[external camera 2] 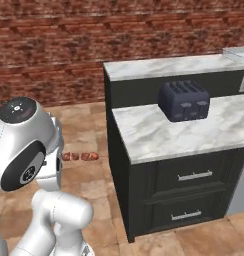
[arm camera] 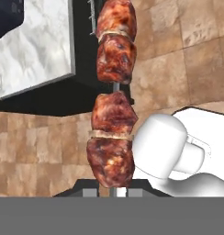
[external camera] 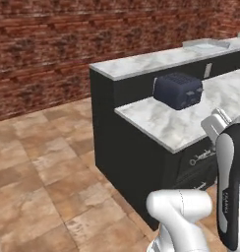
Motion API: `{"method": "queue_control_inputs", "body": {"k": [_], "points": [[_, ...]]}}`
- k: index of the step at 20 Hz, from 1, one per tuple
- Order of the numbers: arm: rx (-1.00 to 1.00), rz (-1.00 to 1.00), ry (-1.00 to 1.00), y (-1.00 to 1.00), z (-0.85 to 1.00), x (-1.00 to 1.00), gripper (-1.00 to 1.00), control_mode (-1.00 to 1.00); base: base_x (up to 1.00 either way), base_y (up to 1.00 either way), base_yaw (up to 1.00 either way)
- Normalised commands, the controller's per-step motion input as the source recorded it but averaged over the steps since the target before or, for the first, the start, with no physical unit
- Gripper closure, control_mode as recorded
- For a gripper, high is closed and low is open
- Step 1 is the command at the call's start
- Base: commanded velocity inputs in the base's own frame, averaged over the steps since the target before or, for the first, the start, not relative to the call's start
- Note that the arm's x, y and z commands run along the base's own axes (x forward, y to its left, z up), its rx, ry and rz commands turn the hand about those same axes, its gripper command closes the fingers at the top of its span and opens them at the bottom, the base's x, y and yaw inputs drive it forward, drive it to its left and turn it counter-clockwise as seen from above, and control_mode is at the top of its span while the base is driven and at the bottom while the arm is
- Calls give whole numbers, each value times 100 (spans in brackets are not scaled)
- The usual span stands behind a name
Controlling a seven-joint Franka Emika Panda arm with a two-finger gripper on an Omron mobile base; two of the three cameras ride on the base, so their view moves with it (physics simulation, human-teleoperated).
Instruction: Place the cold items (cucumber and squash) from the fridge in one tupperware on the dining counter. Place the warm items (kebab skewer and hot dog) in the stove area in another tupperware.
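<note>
A kebab skewer point(arm camera: 111, 110) with several browned meat chunks on a thin metal pin sticks out sideways, about level, from my gripper point(arm camera: 111, 192), which is shut on its one end. In the right base view the skewer's meat point(external camera 2: 80, 156) pokes out to the right from behind my arm, above the tiled floor. A pale shallow box that looks like a tupperware point(external camera: 206, 46) lies far off on the raised counter, also seen at the edge of the right base view point(external camera 2: 238, 52). The cucumber, squash and hot dog are out of view.
A dark blue toaster point(external camera: 178, 90) point(external camera 2: 184, 101) sits on the lower marble counter point(external camera: 166, 128) point(external camera 2: 154, 135), in front of the raised marble counter point(external camera: 141, 63). Dark drawers point(external camera 2: 194, 175) lie below. A brick wall point(external camera 2: 69, 45) runs behind. Tiled floor point(external camera: 38, 172) lies open on the left.
</note>
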Motion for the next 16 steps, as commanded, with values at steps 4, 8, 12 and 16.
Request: {"method": "queue_control_inputs", "body": {"k": [4, 8, 12, 16], "points": [[0, 0, 0, 0, 0, 0, 100, 100, 29, 100, -46], [0, 0, 0, 0, 0, 0, 100, 100, 30, 100, -47], [0, 0, 0, 0, 0, 0, 100, 100, 31, 100, -49], [0, 0, 0, 0, 0, 0, 100, 100, 31, 100, -48]]}}
